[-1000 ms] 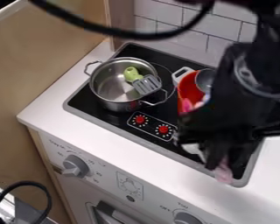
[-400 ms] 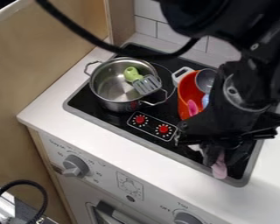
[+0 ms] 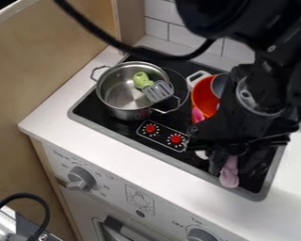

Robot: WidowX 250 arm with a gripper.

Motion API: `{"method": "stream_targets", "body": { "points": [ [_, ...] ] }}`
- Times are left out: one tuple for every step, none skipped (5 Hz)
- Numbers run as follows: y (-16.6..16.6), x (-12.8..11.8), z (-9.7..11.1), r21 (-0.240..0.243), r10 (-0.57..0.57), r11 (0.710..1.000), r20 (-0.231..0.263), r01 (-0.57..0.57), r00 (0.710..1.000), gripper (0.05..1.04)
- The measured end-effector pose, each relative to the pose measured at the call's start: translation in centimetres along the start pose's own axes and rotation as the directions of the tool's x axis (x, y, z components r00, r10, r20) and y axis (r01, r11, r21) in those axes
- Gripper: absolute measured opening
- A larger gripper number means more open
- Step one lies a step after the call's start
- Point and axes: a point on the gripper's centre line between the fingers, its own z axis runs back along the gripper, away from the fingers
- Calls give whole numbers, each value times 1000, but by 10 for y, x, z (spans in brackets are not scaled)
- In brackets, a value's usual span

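- I'm drifting left and a touch up the view, my gripper closer to the metal pot.
- My fingers look clamped on the soft pink thing; it hangs below them over the stove, shifting right along with me.
- So the grip seems good: I'm carrying it.
- Metal pot and spatula haven't budged.

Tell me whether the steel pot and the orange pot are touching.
Apart. The camera view shows a strip of black cooktop between the steel pot, its near handle included, and the orange pot.
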Motion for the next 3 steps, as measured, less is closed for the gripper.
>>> {"method": "stream_targets", "body": {
  "points": [
    [2,4,6,30,9,1000,-5,-9,1000,861],
    [6,7,9,60,11,998,-21,-10,1000,1010],
    [8,12,19,89,14,996,-41,-10,999,1003]
  ]
}}
